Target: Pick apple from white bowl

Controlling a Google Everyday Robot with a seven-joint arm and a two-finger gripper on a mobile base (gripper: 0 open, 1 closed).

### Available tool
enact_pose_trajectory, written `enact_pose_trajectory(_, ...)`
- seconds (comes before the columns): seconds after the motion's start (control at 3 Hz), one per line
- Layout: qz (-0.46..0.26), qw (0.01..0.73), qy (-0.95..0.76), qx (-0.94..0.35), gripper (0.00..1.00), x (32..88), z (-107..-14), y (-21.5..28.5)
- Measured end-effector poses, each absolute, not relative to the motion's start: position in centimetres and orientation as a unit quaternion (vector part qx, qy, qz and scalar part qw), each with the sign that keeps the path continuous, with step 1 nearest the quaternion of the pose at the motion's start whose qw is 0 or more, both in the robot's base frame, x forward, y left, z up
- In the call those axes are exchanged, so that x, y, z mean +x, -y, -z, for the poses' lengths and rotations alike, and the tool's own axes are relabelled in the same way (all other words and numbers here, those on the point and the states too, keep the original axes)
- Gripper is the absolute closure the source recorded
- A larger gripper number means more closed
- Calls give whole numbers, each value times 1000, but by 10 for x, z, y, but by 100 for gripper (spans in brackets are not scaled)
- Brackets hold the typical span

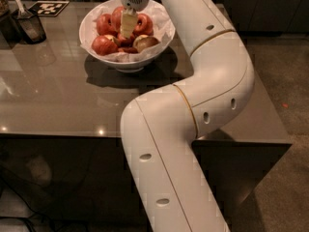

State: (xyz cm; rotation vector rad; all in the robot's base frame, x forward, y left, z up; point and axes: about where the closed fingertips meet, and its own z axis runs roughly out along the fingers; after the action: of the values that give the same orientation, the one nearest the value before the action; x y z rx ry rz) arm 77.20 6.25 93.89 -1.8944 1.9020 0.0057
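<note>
The pale gripper (127, 27) sits in the shiny round white bowl (141, 62); I cannot tell its grip. The bowl's sides keep the round red apple (143, 24) beside it from rolling away.

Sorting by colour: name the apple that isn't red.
The tan apple, right front in the white bowl; the rest are red. The gripper hangs over them.

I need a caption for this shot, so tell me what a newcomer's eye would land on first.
The big white jointed arm fills the middle and right of the view, bending up from the bottom edge across the dark glossy table. At its far end the gripper hangs down into the white bowl at top centre, among a pile of red apples.
</note>
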Motion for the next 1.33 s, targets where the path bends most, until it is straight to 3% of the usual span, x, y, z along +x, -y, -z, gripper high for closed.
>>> enact_pose_trajectory(1.33, 22, 261, -716, -647, 100, 744, -1016, -34)
